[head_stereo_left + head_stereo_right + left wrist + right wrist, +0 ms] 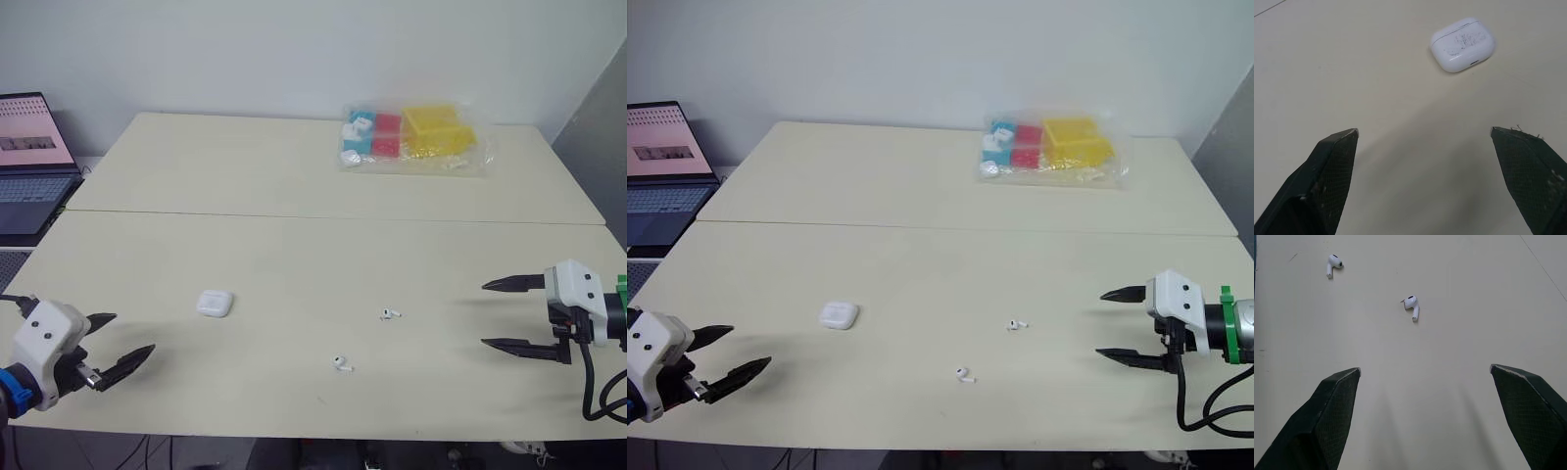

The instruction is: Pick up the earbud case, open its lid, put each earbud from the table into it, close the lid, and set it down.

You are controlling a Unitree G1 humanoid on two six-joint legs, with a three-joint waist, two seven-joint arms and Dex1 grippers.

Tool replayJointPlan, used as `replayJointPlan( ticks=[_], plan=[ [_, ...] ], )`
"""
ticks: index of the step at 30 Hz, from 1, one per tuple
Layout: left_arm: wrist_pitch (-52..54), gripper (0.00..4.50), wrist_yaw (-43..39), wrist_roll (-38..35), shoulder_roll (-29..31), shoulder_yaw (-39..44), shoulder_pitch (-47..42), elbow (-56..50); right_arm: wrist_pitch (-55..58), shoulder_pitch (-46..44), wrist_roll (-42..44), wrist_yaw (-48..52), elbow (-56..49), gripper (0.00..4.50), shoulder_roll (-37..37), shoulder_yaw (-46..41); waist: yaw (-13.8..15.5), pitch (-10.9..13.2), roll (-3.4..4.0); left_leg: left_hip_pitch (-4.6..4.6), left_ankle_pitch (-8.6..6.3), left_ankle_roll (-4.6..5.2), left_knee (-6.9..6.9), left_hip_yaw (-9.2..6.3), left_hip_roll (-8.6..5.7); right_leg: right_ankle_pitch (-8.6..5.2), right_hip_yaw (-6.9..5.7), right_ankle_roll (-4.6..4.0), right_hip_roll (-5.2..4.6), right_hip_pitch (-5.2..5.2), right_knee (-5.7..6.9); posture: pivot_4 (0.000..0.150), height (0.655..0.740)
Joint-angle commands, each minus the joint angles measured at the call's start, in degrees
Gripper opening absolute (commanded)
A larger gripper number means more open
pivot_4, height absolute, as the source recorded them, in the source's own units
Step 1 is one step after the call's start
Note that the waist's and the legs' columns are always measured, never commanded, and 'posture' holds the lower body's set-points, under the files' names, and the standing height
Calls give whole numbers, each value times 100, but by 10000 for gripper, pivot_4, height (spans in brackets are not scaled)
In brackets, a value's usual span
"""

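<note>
While the earbud case [214, 303] lies shut left of centre on the worktop [294, 176], one earbud [390, 314] and the other earbud [341, 363] lie apart near the front edge. Left gripper [134, 332], front-left corner, jaws spread. Right gripper [483, 314], right edge, jaws spread.

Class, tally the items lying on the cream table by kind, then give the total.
Earbud case: 1
Earbuds: 2
Clear bag of coloured items: 1
Total: 4
</note>
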Motion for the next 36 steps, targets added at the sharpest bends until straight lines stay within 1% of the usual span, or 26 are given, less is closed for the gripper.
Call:
replayJointPlan(
  ticks=[1, 3, 7, 10, 12, 14, 17, 21, 26, 27, 29, 31, 33, 36],
  plan=[
    [39, 45000, -99, 47, 81, 194, 53, -79, -140, -61, -78, 31, -44, 44459, -10, -3, 0, 0, -1, 0, 0, 0, 0, 0, 0, 0, 0, 0, 0, 0, 0, 1500, 7389],
    [222, 45000, -74, 61, 155, 237, 29, -73, -182, -74, -149, -2, -64, 44459, 29, 59, 0, -1, -1, 0, 0, 0, 0, 2, 0, 0, 1, 0, 0, 0, 0, 1500, 7389],
    [255, 45000, -226, 24, 180, 280, -1, -84, -231, -89, -185, 7, -58, 44459, 32, 101, 0, -1, -1, 0, 0, 0, 0, 0, -1, 5, 0, 9, 2, 0, 0, 1500, 7389],
    [-117, 45000, -431, -167, 13, 426, -166, 18, -216, -129, -175, 14, -63, 44459, 34, 98, 1, -1, -1, 0, 0, 0, 1, 0, -1, 7, 0, 11, 2, 1, 1, 1500, 7389],
    [-247, 45000, -510, -6, 8, 431, -51, 103, -267, -166, -194, 47, -17, 44459, 29, 96, 0, -3, -3, 0, 0, 0, 2, 0, -1, 7, -1, 11, 3, 1, 2, 1500, 7389],
    [-191, 45000, -516, -52, -27, 450, -40, 126, -287, -220, -201, 49, 26, 44459, 31, 100, -6, -3, -3, 3, 0, 0, 2, 4, -2, 7, 2, 10, 3, 1, 2, 1500, 7389],
    [243, 45000, -484, -237, -4, 480, -37, 141, -285, -269, -195, 52, 37, 44459, 29, 126, -5, -3, -3, 3, 0, 0, 2, 4, -1, 8, 2, 11, 4, 1, 2, 1500, 7389],
    [280, 45000, -355, -183, -120, 434, -8, -110, -307, -260, -211, 82, 31, 44459, 34, 141, -1, -4, -4, 3, 0, 0, 3, 1, -1, 8, 1, 12, 6, 2, 3, 1500, 7389],
    [1011, 45000, 76, -536, -341, 459, -63, -597, -269, -299, -190, 101, 22, 44459, 31, 169, -2, -4, -5, 3, 0, 0, 4, 1, -1, 12, 5, 19, 6, 4, 3, 1500, 7389],
    [1294, 45000, 415, -684, -520, 288, -179, -904, -203, -352, -136, 97, -30, 44459, 36, 201, -1, -4, -5, 3, 0, 0, 5, 1, 0, 14, 7, 21, 6, 4, 4, 1500, 7389],
    [1674, 45000, 837, -856, -740, 90, -329, -1294, -121, -419, -73, 90, -95, 44459, 44, 240, -1, -5, -4, 4, 0, 1, 9, 1, -1, 16, 9, 25, 5, 8, 5, 1500, 7389],
    [1928, 45000, 1308, -724, -916, -218, -510, -1583, -16, -502, 10, 76, -189, 44459, 55, 281, 0, -5, -4, 7, 0, 0, 20, -7, 0, 19, 7, 29, 6, 21, 4, 1500, 7389],
    [2206, 45000, 2067, -465, -1231, -690, -897, -1745, 118, -709, 112, 57, -316, 44459, 43, 372, 2, -5, -2, 27, 0, 1, 23, -8, -1, 20, 8, 30, 7, 42, 3, 1500, 7389],
    [2294, 45000, 2587, -203, -1523, -1121, -1208, -1705, 388, -1050, 257, 88, -458, 44459, -35, 524, 1, -6, -5, 52, 0, 0, 28, -11, -4, 21, 8, 29, 11, 69, 3, 1500, 7389]
  ],
)
